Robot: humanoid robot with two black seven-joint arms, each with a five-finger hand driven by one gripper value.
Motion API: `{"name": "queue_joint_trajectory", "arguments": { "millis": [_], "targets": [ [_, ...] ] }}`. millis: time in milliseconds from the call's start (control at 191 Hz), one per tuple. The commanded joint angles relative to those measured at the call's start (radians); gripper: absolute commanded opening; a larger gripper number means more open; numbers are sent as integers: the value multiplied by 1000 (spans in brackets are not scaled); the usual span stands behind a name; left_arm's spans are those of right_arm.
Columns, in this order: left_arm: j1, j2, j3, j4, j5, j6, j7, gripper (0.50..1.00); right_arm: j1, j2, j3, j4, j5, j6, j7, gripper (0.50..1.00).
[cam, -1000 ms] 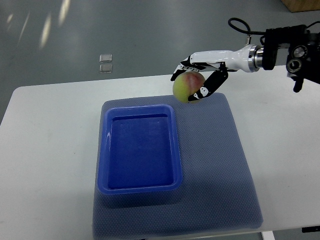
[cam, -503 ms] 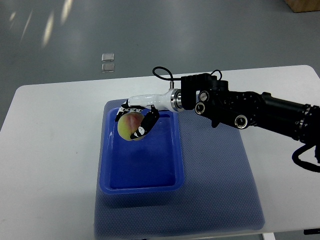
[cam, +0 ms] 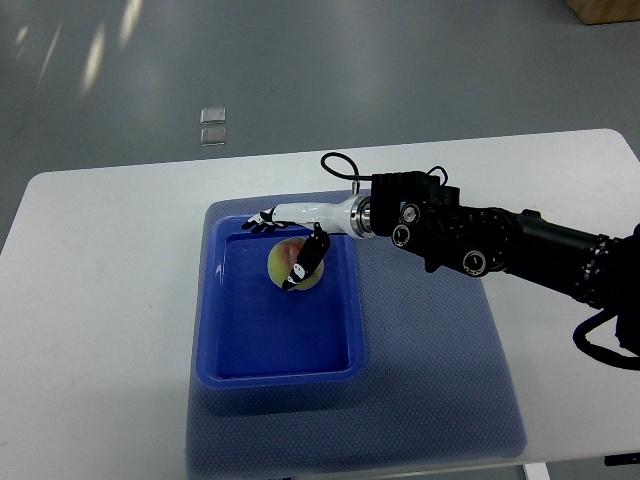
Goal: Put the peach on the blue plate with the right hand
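Note:
The peach [cam: 285, 262], yellow-green with a red blush, lies in the far part of the blue plate [cam: 340, 350], a deep rectangular blue tray. My right hand [cam: 277, 247] reaches in from the right over the tray's far rim. Its fingers [cam: 262, 222] are spread out to the left, off the peach. The black thumb [cam: 308, 260] lies across the peach's right side. The black forearm [cam: 480, 240] stretches to the right edge. The left arm is out of view.
The tray stands on a blue-grey mat [cam: 440, 370] on a white table [cam: 100, 300]. Two small clear squares [cam: 211, 128] lie on the grey floor beyond the table's far edge.
The hand carried the peach from above the mat's far edge leftward into the tray, lowered it, and the fingers have spread away from it.

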Motion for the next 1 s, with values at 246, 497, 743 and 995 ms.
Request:
{"name": "queue_joint_trajectory", "arguments": {
  "millis": [246, 497, 743, 995],
  "targets": [
    [0, 0, 0, -3, 0, 0, 1, 1000, -189, -204, 552, 62, 345, 0, 4, 934],
    [0, 0, 0, -9, 0, 3, 1, 1000, -496, -96, 949, 43, 720, -5, 84, 934],
    [0, 0, 0, -11, 0, 5, 1, 1000, -603, -29, 983, 34, 898, 1, 200, 934],
    [0, 0, 0, -11, 1, 5, 1, 1000, -606, -7, 980, 33, 898, 3, 200, 934]
  ]
}}
